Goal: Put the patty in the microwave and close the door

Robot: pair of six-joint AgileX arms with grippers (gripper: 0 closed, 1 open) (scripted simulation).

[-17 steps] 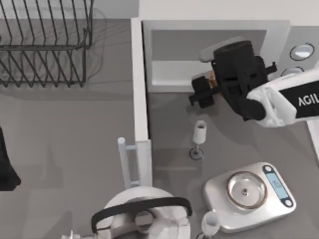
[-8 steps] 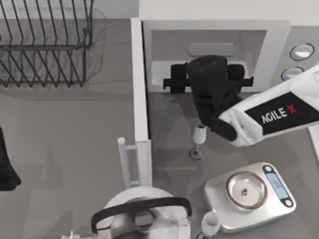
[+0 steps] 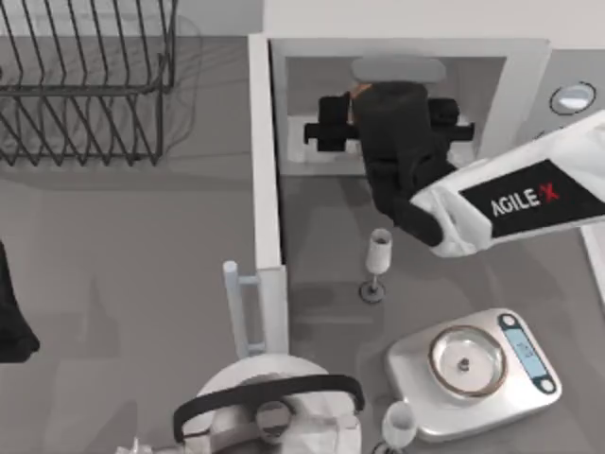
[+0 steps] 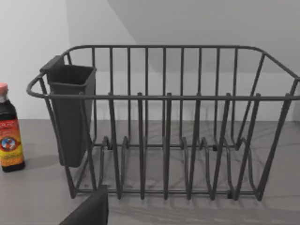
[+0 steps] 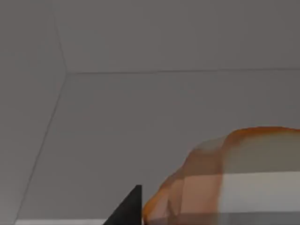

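The white microwave (image 3: 406, 47) stands at the back of the table, its door (image 3: 265, 151) swung open toward the front, with the bar handle (image 3: 233, 307) at its near end. My right gripper (image 3: 378, 96) reaches into the pale cavity and is shut on the patty (image 3: 359, 90), of which an orange edge shows past the black wrist. In the right wrist view the orange-brown patty (image 5: 234, 178) sits close up, above the cavity floor, beside a dark fingertip (image 5: 130, 208). My left gripper (image 3: 11, 326) is parked at the table's left edge.
A stemmed glass (image 3: 378, 253) stands just under my right arm, in front of the oven. A silver scale (image 3: 525, 397) and a second glass (image 3: 399, 426) sit front right. A wire dish rack (image 3: 85, 76) is at the back left, with a sauce bottle (image 4: 9, 131) beside it.
My right gripper swung from the right of the oven's mouth to its middle, then pushed deeper into the cavity with the patty. The left arm stayed still.
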